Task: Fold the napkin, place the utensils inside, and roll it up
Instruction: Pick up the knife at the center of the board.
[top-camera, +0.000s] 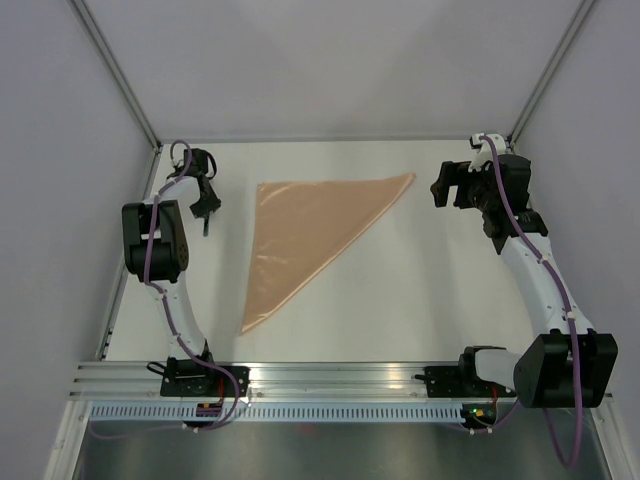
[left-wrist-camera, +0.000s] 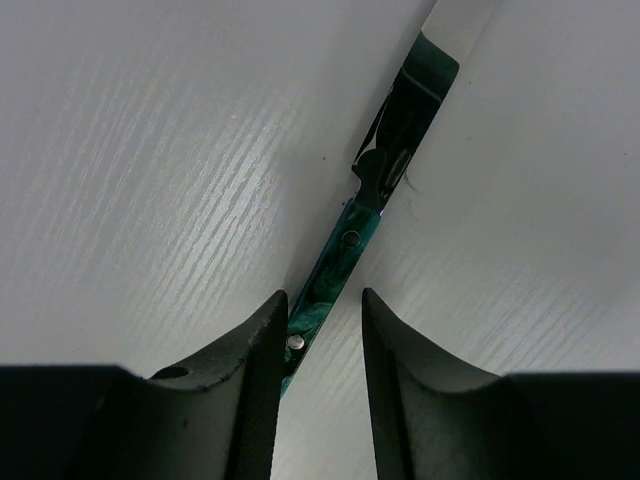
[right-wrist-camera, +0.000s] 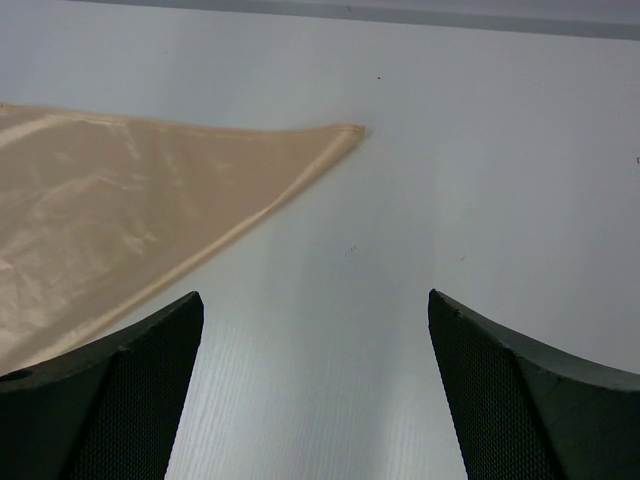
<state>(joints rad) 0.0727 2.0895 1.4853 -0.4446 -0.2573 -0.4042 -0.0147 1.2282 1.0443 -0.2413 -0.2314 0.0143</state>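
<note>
Light orange-tan cloth, thin and faintly glossy, is seen folded into a triangle: the napkin (top-camera: 310, 235) lies flat at the middle of the table (top-camera: 420, 300), one long point directed near-left and another far-right. It is judged light, limp and rather slippery on the smooth top, so it is best pinched at a corner or along a folded edge, through both layers, rather than pushed. The left gripper (left-wrist-camera: 323, 300) is held low at the far left, well apart from the napkin. Its jaws are partly open and set either side of the green marbled handle of a utensil (left-wrist-camera: 350, 240). A gap is visible on one side, so no grip is made yet. The handle is judged stiff and smooth. The right gripper (right-wrist-camera: 315, 300) is spread wide and empty, near the napkin's far-right corner. The table is white with a fine grain, and it is enclosed by pale plain walls and metal posts
</note>
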